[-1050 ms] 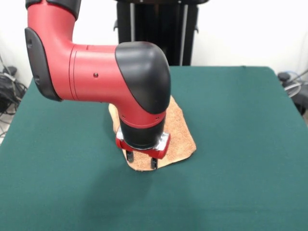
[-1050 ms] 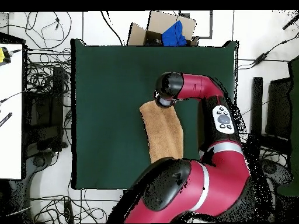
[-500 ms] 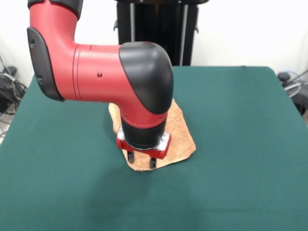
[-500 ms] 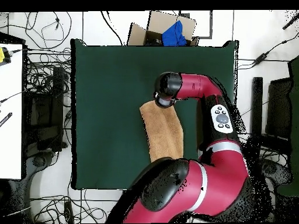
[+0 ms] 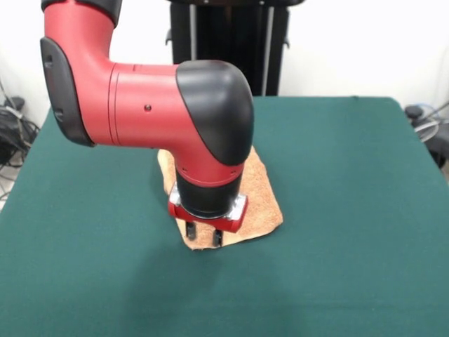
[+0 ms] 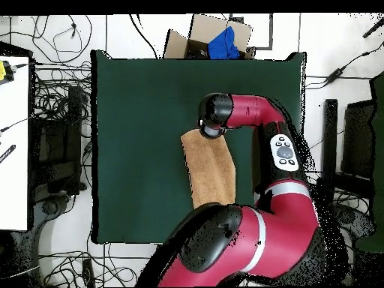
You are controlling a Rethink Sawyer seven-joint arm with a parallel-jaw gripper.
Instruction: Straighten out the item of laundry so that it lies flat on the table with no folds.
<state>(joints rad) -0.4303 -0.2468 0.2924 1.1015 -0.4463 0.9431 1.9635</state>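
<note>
1. The pincer (image 5: pixel 203 236) is pointing straight down over the near end of the towel (image 5: pixel 261 196), its two dark fingers (image 5: pixel 190 230) standing a little apart with their tips at the cloth's edge; whether they are pinching any cloth I cannot tell.
2. In the overhead view the pincer (image 6: pixel 209 132) is sitting at the towel's (image 6: pixel 210 169) end that points toward the tabletop's edge with the cardboard box (image 6: pixel 206 34) behind it, at the corner of the cloth nearer the arm.
3. The red and black arm (image 5: pixel 147 105) is covering much of the towel in the front view, leaving one side strip and the near hem showing.
4. The towel is lying as a long narrow strip, apparently doubled lengthwise, slightly slanted, near the middle of the green tabletop (image 6: pixel 135 135) and running toward the robot-side edge.
5. A blue object (image 6: pixel 225 43) is resting in the cardboard box beyond the tabletop.
</note>
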